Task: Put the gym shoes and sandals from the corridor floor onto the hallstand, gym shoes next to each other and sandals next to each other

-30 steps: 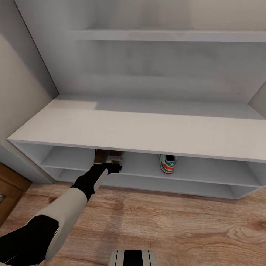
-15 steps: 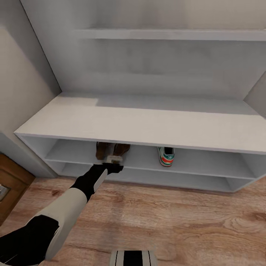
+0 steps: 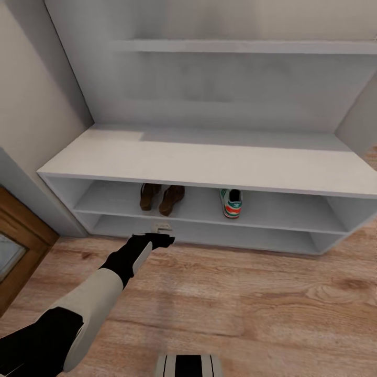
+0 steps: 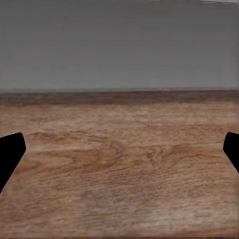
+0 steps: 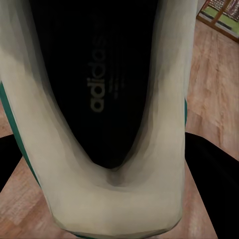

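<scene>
Holding the second gym shoe [image 5: 107, 99] is the job of the right gripper [image 5: 114, 164]: in the right wrist view the cream-white shoe sits between its dark jaws, which seem to be pinching the collar near the heel. I judge this shoe to be light, with a soft upper and a stiffer sole. The padded heel collar is a good place to take hold, because the rim is firm there, while the smooth side could slip. Its inside is black with a printed brand name, and a thin green edge runs along the sole.

The other gym shoe [image 3: 231, 203] stands on the upper shelf of the hallstand [image 3: 209, 162], heel outward, showing a red-orange patch and green stripes. The two sandals [image 3: 161, 197], dark brown, stand side by side on the same shelf, well apart from that shoe.

The left gripper [image 3: 161, 229] hovers low above the corridor floor [image 3: 251, 314], just in front of the lower shelf. Its jaws are spread and hold nothing; the left wrist view shows bare planks [image 4: 119, 164] between them.
</scene>
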Robot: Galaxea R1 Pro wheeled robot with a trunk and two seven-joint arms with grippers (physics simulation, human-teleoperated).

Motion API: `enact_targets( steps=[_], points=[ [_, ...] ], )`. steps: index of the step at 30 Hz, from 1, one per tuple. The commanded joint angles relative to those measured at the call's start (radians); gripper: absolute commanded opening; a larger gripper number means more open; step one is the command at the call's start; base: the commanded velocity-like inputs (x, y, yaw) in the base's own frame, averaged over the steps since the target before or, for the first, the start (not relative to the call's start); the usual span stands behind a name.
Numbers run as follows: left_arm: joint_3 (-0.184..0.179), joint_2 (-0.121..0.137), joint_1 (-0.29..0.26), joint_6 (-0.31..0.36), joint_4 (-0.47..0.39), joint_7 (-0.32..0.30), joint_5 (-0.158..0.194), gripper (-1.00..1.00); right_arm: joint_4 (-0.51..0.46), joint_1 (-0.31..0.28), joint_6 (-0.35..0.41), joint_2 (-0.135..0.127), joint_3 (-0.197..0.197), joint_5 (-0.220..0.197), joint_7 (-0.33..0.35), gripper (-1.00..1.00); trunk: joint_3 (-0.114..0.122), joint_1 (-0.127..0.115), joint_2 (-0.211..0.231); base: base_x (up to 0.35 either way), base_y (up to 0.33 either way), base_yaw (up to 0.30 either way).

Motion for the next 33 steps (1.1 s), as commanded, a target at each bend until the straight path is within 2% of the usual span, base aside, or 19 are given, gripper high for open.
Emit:
enact_targets(
  steps=[1, 9, 18, 33],
  points=[
    [-0.003, 0.001, 0.0, 0.004, -0.001, 0.002, 0.007, 1.0, -0.001, -0.001, 0.004, 0.0, 0.0, -0.01, -0.01, -1.0, -0.001, 0.0, 0.0, -0.074, 0.0, 0.0],
    [-0.003, 0.001, 0.0, 0.004, -0.001, 0.002, 0.007, 1.0, -0.001, -0.001, 0.004, 0.0, 0.001, -0.01, -0.01, -1.0, -0.001, 0.0, 0.0, -0.036, 0.0, 0.0],
    [-0.003, 0.001, 0.004, 0.003, -0.002, 0.001, 0.007, 1.0, -0.001, -0.001, 0.004, 0.0, 0.001, -0.01, -0.01, -1.0, -0.001, 0.0, 0.0, -0.202, 0.0, 0.0],
    [0.006, 0.002, 0.156, -0.005, -0.034, -0.006, 0.017, 1.0, -0.001, -0.001, 0.004, 0.001, 0.0, -0.013, -0.008, -1.0, -0.001, 0.0, 0.0, -0.016, 0.0, 0.0]
  ],
)
